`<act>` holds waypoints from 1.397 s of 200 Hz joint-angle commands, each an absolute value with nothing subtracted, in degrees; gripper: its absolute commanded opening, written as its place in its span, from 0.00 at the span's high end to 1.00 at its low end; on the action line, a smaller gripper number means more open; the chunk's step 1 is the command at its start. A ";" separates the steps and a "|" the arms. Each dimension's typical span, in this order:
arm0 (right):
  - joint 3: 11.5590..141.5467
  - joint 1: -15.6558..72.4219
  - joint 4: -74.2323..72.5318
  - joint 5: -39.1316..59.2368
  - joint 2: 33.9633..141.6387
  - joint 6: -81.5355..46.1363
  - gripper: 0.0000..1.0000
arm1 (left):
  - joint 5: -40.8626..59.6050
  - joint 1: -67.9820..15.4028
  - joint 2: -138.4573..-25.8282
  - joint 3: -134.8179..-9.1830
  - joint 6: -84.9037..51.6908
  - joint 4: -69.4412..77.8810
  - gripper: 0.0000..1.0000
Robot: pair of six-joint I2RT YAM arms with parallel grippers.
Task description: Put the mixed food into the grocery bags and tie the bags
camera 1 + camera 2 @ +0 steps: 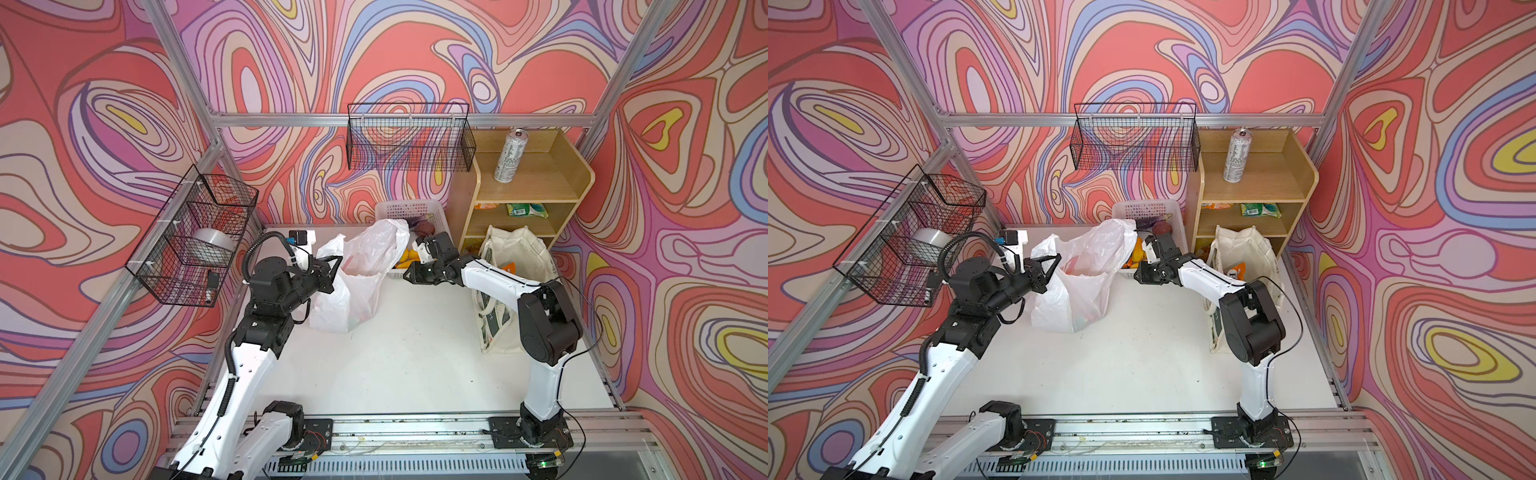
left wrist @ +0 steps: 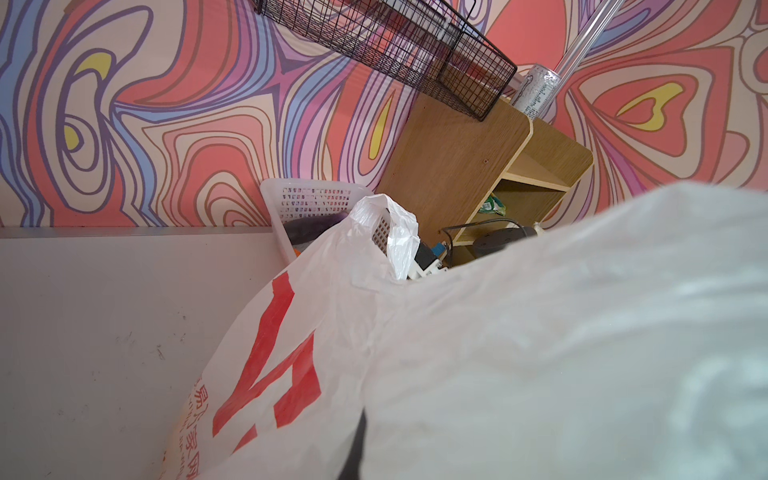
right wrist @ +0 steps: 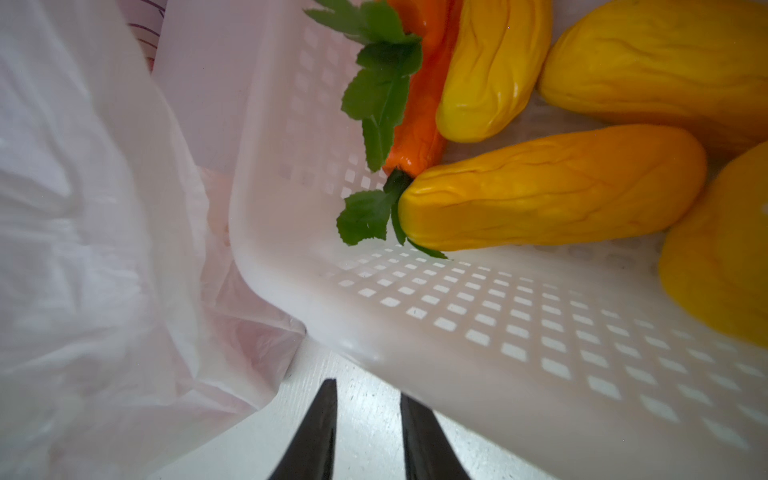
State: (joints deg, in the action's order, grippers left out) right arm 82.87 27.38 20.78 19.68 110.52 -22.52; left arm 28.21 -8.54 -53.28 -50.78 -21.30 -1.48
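Plastic bag (image 1: 357, 299) with red letters is standing open on the table (image 1: 395, 357), and the left gripper (image 1: 337, 262) is pinching its rim with jaws fully closed. Right gripper (image 3: 368, 415) is hovering just outside the white basket (image 3: 498, 332), between it and the bag, fingers slightly apart and gripping nothing. Carrot (image 3: 419, 124) and long, wrinkled yellow produce are lying in that basket, while the canvas tote (image 1: 515, 253) is standing before the shelf (image 1: 536, 183).

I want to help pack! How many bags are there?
2: the white plastic bag mid-table beside the white basket; the cream tote by the wooden shelf.
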 commanded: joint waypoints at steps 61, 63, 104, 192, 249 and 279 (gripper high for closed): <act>82.94 26.89 19.46 20.52 95.63 -22.58 0.32 | 28.11 -8.17 -50.32 -49.99 -20.48 -2.18 1.00; 83.49 26.89 19.43 20.62 95.82 -22.54 0.31 | 28.01 -8.17 -50.28 -49.98 -20.43 -2.26 1.00; 93.70 26.91 20.01 21.79 104.41 -22.89 0.28 | 27.87 -8.17 -49.35 -49.72 -20.48 -2.82 1.00; 101.01 26.92 20.44 24.58 105.82 -24.96 1.00 | 27.89 -8.17 -45.73 -50.50 -20.72 -7.74 1.00; 94.07 27.16 21.10 27.42 84.80 -29.66 1.00 | 33.37 -8.26 -48.04 -53.11 -27.99 -5.63 1.00; 93.81 27.18 23.66 25.87 80.81 -29.59 1.00 | 34.10 -8.89 -51.07 -51.98 -31.74 0.00 1.00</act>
State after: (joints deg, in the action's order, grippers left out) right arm 94.85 27.42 22.68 26.61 82.15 -28.77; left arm 32.03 -8.58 -49.19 -51.51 -27.18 -6.48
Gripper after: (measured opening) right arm 0.041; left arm 0.048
